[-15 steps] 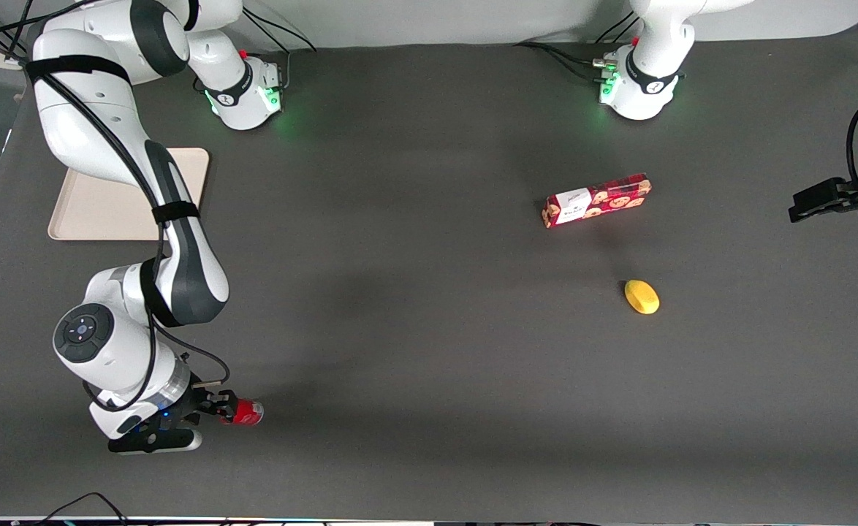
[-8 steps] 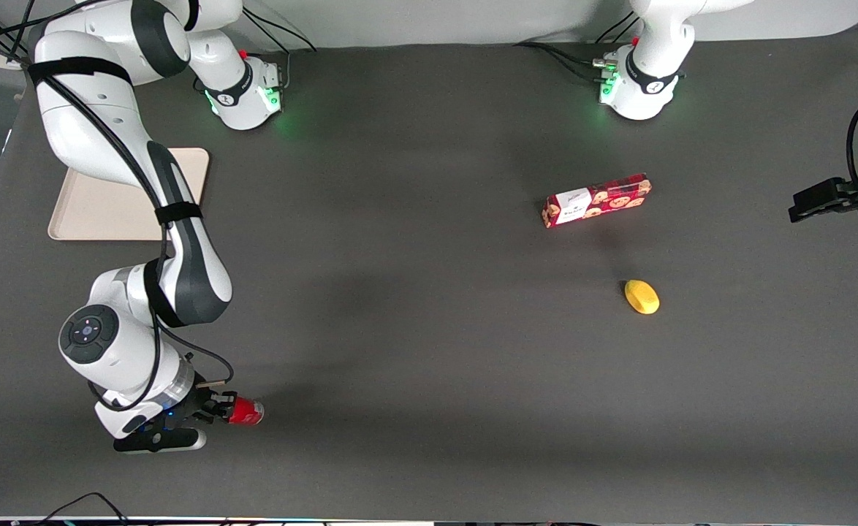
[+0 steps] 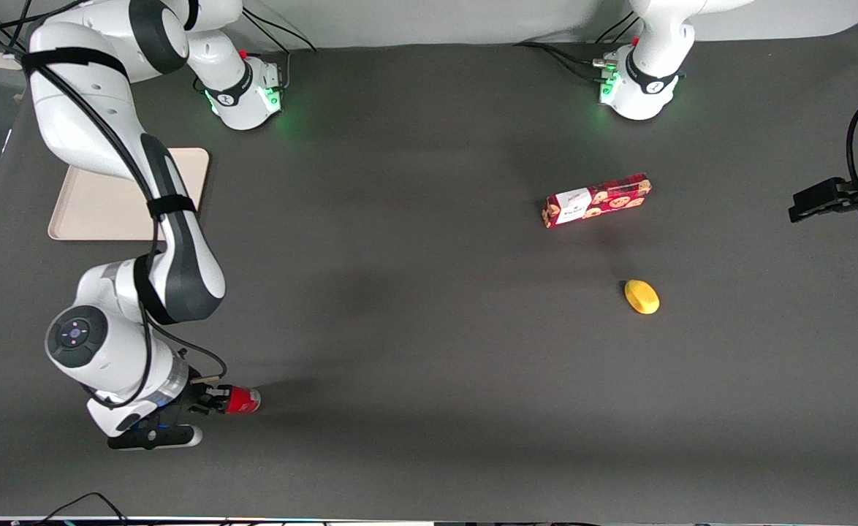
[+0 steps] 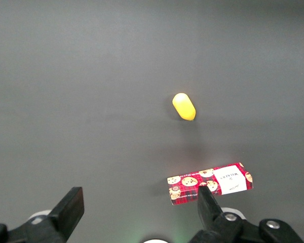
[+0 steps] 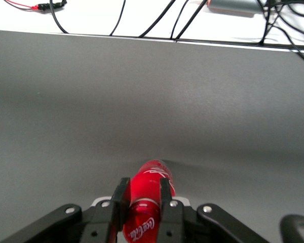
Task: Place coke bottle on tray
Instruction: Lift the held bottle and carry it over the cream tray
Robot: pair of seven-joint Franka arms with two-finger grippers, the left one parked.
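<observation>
The coke bottle (image 3: 242, 400) is a small red bottle with white lettering, near the table's front edge at the working arm's end. My gripper (image 3: 213, 400) is shut on it, holding it roughly level just above the dark mat. In the right wrist view the coke bottle (image 5: 146, 201) sits squeezed between the two black fingers (image 5: 121, 197), and the gripper (image 5: 143, 194) closes on its body. The cream-beige tray (image 3: 100, 208) lies farther from the front camera, partly covered by my arm.
A red cookie box with a white label (image 3: 596, 199) and a yellow lemon-shaped object (image 3: 641, 296) lie toward the parked arm's end; both also show in the left wrist view, cookie box (image 4: 210, 184) and yellow object (image 4: 184, 106). Cables (image 5: 142, 20) run along the table's front edge.
The wrist has shifted slightly toward the working arm's end and away from the front edge, carrying the bottle with it. The gripper has closed on the bottle.
</observation>
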